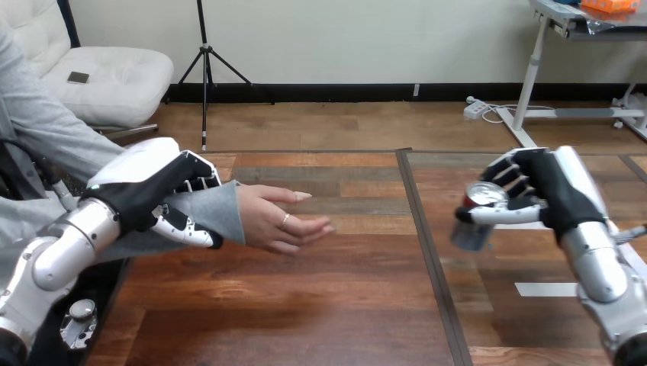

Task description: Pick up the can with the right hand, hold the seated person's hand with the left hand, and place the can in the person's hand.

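A silver-topped can is lifted off the wooden table at the right, with my right hand shut round it, thumb across its front. At the left, the person's hand reaches out over the table, palm turned sideways and up, fingers pointing right, holding nothing. My left hand is shut on the person's forearm over the grey sleeve, fingers over the top and thumb underneath. The can is well apart from the person's hand, to its right.
A dark seam runs down the table between the person's hand and the can. A strip of white tape lies on the table under my right forearm.
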Action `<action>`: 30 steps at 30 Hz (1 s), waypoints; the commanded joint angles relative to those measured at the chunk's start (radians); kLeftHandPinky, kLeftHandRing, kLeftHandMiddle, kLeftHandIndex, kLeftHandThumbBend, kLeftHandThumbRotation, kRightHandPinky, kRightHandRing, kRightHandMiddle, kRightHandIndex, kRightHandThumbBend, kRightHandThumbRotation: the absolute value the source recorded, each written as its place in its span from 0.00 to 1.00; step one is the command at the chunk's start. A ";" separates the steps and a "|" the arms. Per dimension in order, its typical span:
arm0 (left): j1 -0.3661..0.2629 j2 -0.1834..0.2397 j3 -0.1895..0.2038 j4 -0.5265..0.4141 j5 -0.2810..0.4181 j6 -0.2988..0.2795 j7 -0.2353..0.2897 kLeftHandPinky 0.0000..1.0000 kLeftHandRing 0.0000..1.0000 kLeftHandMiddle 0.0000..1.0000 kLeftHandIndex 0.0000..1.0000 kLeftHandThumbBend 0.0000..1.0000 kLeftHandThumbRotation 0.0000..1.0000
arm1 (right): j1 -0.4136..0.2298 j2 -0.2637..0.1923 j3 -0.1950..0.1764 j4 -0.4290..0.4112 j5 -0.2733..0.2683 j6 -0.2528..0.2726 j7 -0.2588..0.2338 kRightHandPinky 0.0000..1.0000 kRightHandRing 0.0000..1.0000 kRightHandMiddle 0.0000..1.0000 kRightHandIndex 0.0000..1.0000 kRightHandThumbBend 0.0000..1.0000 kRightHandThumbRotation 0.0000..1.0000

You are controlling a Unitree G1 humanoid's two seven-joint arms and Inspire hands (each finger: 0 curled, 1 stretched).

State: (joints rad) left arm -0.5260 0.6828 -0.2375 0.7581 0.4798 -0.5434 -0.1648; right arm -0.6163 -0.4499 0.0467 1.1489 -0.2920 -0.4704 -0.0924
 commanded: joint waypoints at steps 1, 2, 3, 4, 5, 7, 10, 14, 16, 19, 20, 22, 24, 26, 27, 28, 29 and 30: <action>-0.067 -0.044 0.037 -0.101 -0.046 0.001 0.017 0.32 0.37 0.44 0.47 0.63 0.00 | -0.128 0.021 0.010 -0.071 -0.001 -0.028 -0.012 0.34 0.37 0.41 0.43 0.82 0.00; -0.066 -0.047 0.037 -0.104 -0.046 0.004 0.017 0.31 0.37 0.43 0.47 0.63 0.00 | -0.131 0.026 0.011 -0.072 -0.001 -0.026 -0.013 0.34 0.37 0.41 0.43 0.82 0.00; -0.065 -0.049 0.037 -0.106 -0.047 0.006 0.017 0.31 0.37 0.43 0.47 0.63 0.00 | -0.132 0.028 0.011 -0.073 0.000 -0.023 -0.013 0.34 0.37 0.41 0.43 0.82 0.00; -0.065 -0.050 0.038 -0.107 -0.047 0.007 0.017 0.31 0.36 0.43 0.47 0.63 0.00 | -0.133 0.029 0.012 -0.073 0.000 -0.022 -0.014 0.34 0.37 0.41 0.43 0.82 0.00; -0.065 -0.054 0.037 -0.105 -0.046 0.004 0.019 0.31 0.36 0.43 0.47 0.63 0.00 | -0.135 0.033 0.014 -0.074 -0.001 -0.020 -0.015 0.33 0.37 0.41 0.43 0.82 0.00; -0.064 -0.058 0.036 -0.104 -0.045 0.001 0.023 0.31 0.36 0.43 0.47 0.63 0.00 | -0.138 0.038 0.018 -0.074 -0.002 -0.017 -0.018 0.33 0.37 0.41 0.43 0.82 0.00; -0.065 -0.066 0.035 -0.100 -0.045 -0.011 0.027 0.31 0.36 0.43 0.47 0.63 0.00 | -0.145 0.047 0.026 -0.074 -0.005 -0.022 -0.020 0.32 0.36 0.40 0.43 0.82 0.00; -0.066 -0.078 0.032 -0.102 -0.042 -0.005 0.030 0.31 0.36 0.43 0.47 0.63 0.00 | -0.154 0.058 0.038 -0.074 -0.011 -0.026 -0.021 0.32 0.36 0.40 0.43 0.82 0.00; -0.067 -0.083 0.031 -0.101 -0.040 -0.005 0.033 0.31 0.36 0.43 0.47 0.63 0.00 | -0.158 0.064 0.038 -0.074 -0.009 -0.024 -0.018 0.33 0.37 0.40 0.43 0.82 0.00; -0.068 -0.090 0.028 -0.102 -0.035 -0.001 0.035 0.31 0.36 0.43 0.47 0.63 0.00 | -0.162 0.075 0.039 -0.074 -0.008 -0.026 -0.017 0.35 0.38 0.41 0.43 0.81 0.00; -0.068 -0.095 0.027 -0.105 -0.037 0.005 0.031 0.31 0.36 0.43 0.47 0.62 0.00 | -0.164 0.081 0.038 -0.073 -0.005 -0.030 -0.016 0.35 0.38 0.41 0.43 0.81 0.00; -0.067 -0.099 0.027 -0.109 -0.040 0.012 0.026 0.31 0.36 0.43 0.47 0.62 0.00 | -0.166 0.088 0.037 -0.073 -0.003 -0.034 -0.016 0.35 0.38 0.41 0.43 0.81 0.00; -0.067 -0.107 0.027 -0.114 -0.042 0.018 0.025 0.31 0.36 0.43 0.47 0.62 0.00 | -0.169 0.096 0.040 -0.073 -0.006 -0.037 -0.020 0.35 0.38 0.41 0.43 0.81 0.00; -0.067 -0.113 0.026 -0.113 -0.043 0.017 0.028 0.31 0.36 0.43 0.46 0.61 0.00 | -0.171 0.103 0.043 -0.073 -0.009 -0.038 -0.023 0.35 0.38 0.41 0.43 0.81 0.00; -0.068 -0.115 0.025 -0.112 -0.043 0.015 0.029 0.31 0.36 0.43 0.46 0.62 0.00 | -0.172 0.106 0.043 -0.074 -0.010 -0.038 -0.024 0.35 0.38 0.41 0.43 0.82 0.00; -0.069 -0.117 0.025 -0.112 -0.042 0.014 0.030 0.31 0.36 0.43 0.46 0.62 0.00 | -0.173 0.108 0.044 -0.074 -0.011 -0.038 -0.024 0.35 0.38 0.41 0.43 0.82 0.00; -0.070 -0.120 0.023 -0.110 -0.041 0.010 0.033 0.32 0.37 0.43 0.46 0.62 0.00 | -0.174 0.113 0.044 -0.075 -0.011 -0.038 -0.024 0.36 0.38 0.41 0.43 0.81 0.00; -0.070 -0.122 0.022 -0.109 -0.040 0.008 0.035 0.32 0.37 0.43 0.46 0.62 0.00 | -0.175 0.116 0.045 -0.075 -0.012 -0.038 -0.024 0.36 0.38 0.41 0.43 0.81 0.00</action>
State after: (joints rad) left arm -0.4988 0.6353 -0.2376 0.7507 0.4815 -0.5041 -0.1677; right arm -0.6332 -0.3557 0.0872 1.1424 -0.3069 -0.4704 -0.0927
